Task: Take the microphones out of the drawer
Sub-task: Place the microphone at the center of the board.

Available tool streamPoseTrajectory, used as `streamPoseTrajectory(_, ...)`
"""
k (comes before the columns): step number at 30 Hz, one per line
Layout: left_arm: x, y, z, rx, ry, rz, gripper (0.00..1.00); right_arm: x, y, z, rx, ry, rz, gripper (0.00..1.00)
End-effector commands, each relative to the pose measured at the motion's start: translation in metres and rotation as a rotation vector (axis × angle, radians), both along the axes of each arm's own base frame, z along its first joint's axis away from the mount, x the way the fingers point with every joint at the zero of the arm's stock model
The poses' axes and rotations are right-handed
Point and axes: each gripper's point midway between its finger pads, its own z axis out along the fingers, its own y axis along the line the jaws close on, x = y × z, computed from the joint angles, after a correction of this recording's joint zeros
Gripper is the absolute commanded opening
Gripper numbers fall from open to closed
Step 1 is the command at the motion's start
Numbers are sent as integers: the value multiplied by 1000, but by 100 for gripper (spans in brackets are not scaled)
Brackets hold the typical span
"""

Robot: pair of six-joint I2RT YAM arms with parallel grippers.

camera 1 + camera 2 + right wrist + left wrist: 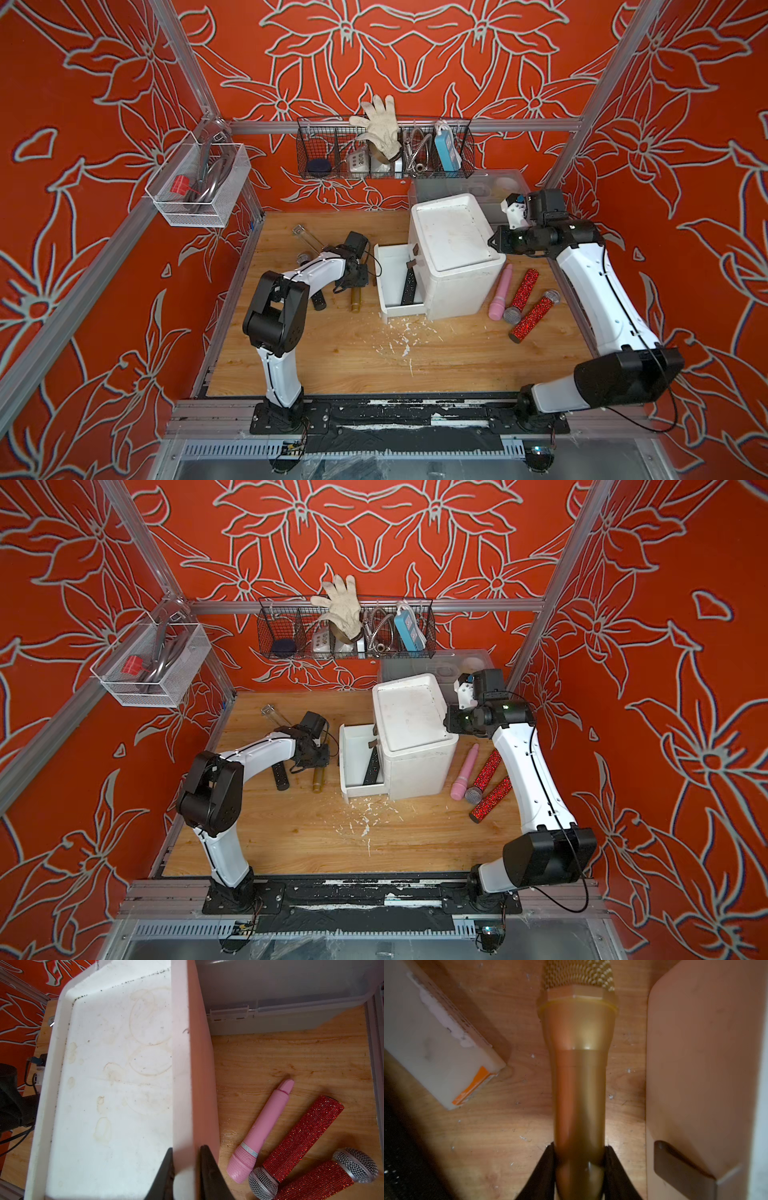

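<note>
My left gripper (579, 1167) is shut on the handle of a gold microphone (579, 1059), whose mesh head points away from the gripper. In both top views the microphone (356, 301) (318, 780) is low over the wooden table, just left of the open white drawer (388, 286), with the left gripper (352, 286) on it. A black speckled stick (409, 286) lies inside the drawer. My right gripper (186, 1167) (494, 243) is shut on the raised rim of the white cabinet (116, 1088) (453, 232) at its right edge.
A pink microphone (500, 293) and two red glitter ones (534, 318) lie right of the cabinet. A black microphone (318, 301) and glass tube (305, 237) lie by the left arm. A clear box (498, 183) stands behind the cabinet. White crumbs (405, 336) dot the table.
</note>
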Motion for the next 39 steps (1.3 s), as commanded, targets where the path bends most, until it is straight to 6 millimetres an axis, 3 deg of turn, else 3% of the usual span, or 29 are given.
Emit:
streamPoseTrajectory(1, 2, 6, -13, 18, 1, 19, 15, -1, 7, 6, 66, -7, 5, 0)
streamPoseTrajectory(8, -1, 4, -32, 17, 53, 26, 26, -1, 7, 4, 59, 0, 11, 0)
streamPoseTrajectory(15, -1, 7, -26, 28, 57, 36, 54, -1, 7, 3, 61, -3, 11, 0)
streamPoseTrajectory(22, 2, 5, 2, 15, 34, 31, 66, -1, 7, 4, 60, -8, 13, 0)
streamPoseTrajectory(30, -3, -8, 64, -87, -56, -5, 69, -1, 7, 6, 61, -14, 14, 0)
streamPoseTrajectory(34, -11, -28, 90, -209, -96, -82, 69, -1, 7, 5, 63, -10, 14, 0)
streamPoseTrajectory(39, -25, -64, 101, -329, -105, -223, 69, 0, 8, 5, 71, -10, 13, 0)
